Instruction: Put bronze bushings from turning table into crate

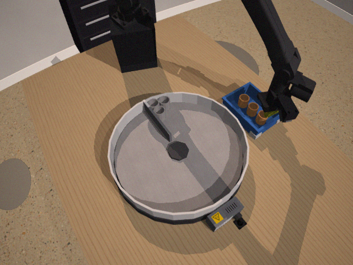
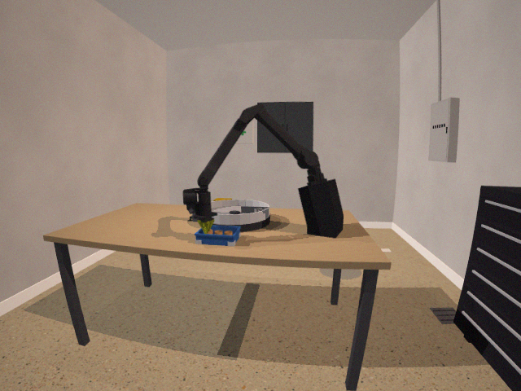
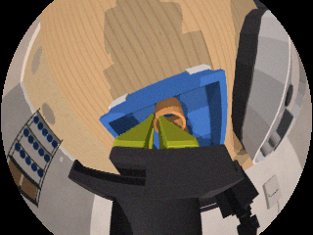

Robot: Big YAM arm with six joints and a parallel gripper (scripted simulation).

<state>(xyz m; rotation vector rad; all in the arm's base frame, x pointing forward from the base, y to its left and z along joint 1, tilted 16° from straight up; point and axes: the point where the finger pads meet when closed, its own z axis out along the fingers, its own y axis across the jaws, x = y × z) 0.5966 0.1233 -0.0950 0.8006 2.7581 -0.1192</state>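
My gripper point(image 1: 266, 114) point(image 2: 206, 231) point(image 3: 156, 117) points down into the blue crate point(image 1: 241, 120) point(image 2: 218, 240) point(image 3: 152, 93). Its yellow-green fingers are nearly together, shut on the wall of a bronze bushing point(image 1: 260, 120) point(image 3: 168, 104) at one end of the crate. Whether that bushing touches the crate floor is unclear. Two more bronze bushings stand beside it in the crate, one in the middle point(image 1: 251, 111) and one further along point(image 1: 242, 103). Three steel bushings point(image 1: 153, 102) point(image 1: 164, 100) point(image 1: 158, 110) stand close together on the turning table point(image 1: 159, 182) point(image 2: 252, 218), beside the dark divider.
The turning table has a raised pale rim and a dark divider point(image 1: 156, 121) running to its hub point(image 1: 177, 150). A grey box with a warning label point(image 1: 225, 213) sits at its outer edge. The arm's black base block point(image 1: 135, 49) point(image 2: 321, 208) stands behind. The crate lies near the table's edge.
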